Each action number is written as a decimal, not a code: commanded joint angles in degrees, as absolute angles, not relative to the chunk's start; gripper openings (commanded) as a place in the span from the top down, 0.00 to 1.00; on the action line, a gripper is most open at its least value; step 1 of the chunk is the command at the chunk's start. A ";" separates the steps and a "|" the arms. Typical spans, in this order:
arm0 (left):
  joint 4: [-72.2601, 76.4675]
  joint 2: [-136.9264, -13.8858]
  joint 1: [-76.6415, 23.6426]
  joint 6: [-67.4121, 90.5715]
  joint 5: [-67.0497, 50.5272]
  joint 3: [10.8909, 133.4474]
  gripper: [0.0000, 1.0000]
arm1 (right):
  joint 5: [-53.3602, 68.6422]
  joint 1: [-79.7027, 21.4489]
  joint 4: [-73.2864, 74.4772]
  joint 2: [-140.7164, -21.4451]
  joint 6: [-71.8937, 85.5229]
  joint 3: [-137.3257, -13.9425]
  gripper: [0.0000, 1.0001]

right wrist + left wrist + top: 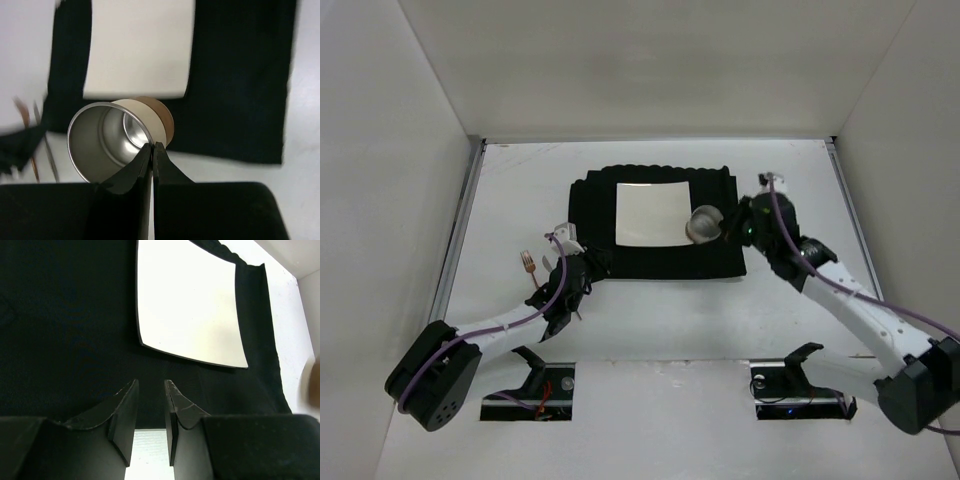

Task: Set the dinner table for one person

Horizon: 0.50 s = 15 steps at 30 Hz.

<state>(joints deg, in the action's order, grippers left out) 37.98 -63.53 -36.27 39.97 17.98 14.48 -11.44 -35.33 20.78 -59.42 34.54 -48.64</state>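
At the near side of the white table [650, 330], which spreads beneath everything to the back wall, the left fingers [125, 410] sit slightly parted and empty by a black placemat's [595, 205] left edge, while the right fingers [137, 172] pinch a metal cup's [100, 140] rim at the white square plate's [650, 210] near-right corner.

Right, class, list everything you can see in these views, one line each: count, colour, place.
dinner table: one, matte white, beneath everything.
placemat: one, black, middle of the table.
plate: one, white, square, on the placemat.
cup: one, silver metal, by the plate's near right corner, gripped at its rim.
cutlery: at least one piece, copper-coloured, on the table left of the placemat.
left hand: one, black, open, at the placemat's left edge.
right hand: one, black, shut on the cup.
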 commanded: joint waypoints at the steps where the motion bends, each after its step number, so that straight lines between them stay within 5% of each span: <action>1: 41.22 -63.46 -35.90 40.43 17.93 15.21 0.75 | -6.34 -24.16 6.43 -66.50 33.75 -54.04 0.95; 15: 40.52 -63.54 -34.85 39.73 17.84 15.29 0.75 | -8.52 -11.38 5.09 -102.73 36.65 -80.67 0.96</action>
